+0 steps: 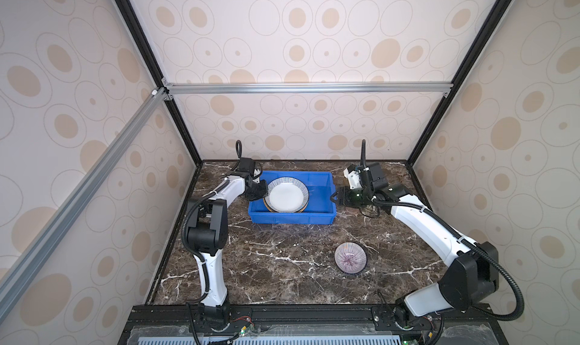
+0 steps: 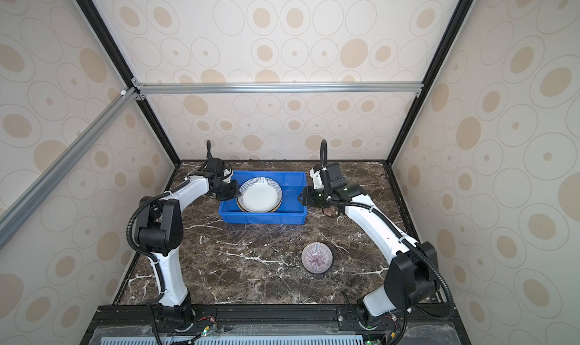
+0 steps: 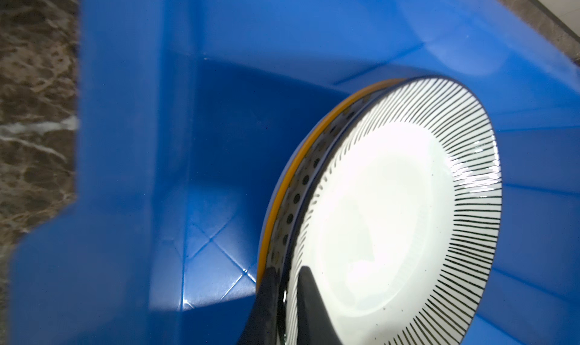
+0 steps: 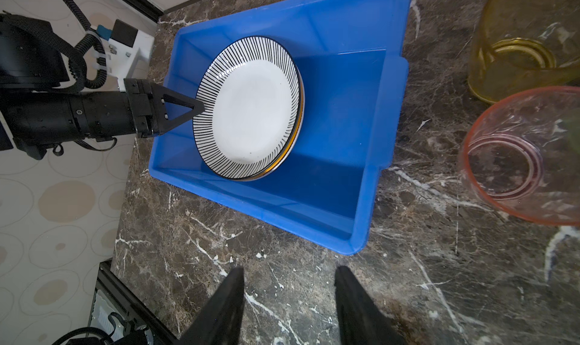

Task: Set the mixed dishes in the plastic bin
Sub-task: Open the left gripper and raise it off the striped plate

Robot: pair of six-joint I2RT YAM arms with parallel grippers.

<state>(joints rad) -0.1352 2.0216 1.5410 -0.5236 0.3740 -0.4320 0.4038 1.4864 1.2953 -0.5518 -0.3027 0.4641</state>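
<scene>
The blue plastic bin (image 1: pixel 292 218) (image 2: pixel 263 218) (image 4: pixel 381 133) stands at the back of the marble table. In it a striped-rim plate (image 1: pixel 286 194) (image 2: pixel 260 196) (image 3: pixel 392 218) (image 4: pixel 251 108) rests tilted on a dotted-rim plate (image 3: pixel 296 199) and a yellow-edged one (image 3: pixel 282 183). My left gripper (image 1: pixel 265 191) (image 2: pixel 236 191) (image 3: pixel 288 271) (image 4: pixel 199 108) is shut on the striped plate's left rim, one finger above and one below. My right gripper (image 1: pixel 332 197) (image 2: pixel 301 197) (image 4: pixel 288 271) hangs open and empty just outside the bin's right end. A purple-rayed bowl (image 1: pixel 350 258) (image 2: pixel 317 258) sits at front right.
A yellow tumbler (image 4: pixel 518 45) and a pink tumbler (image 4: pixel 518 158) stand on the table right of the bin, beside my right wrist; in both top views the right arm mostly covers them. The bin's right half (image 4: pixel 339 114) holds nothing. Enclosure walls ring the table.
</scene>
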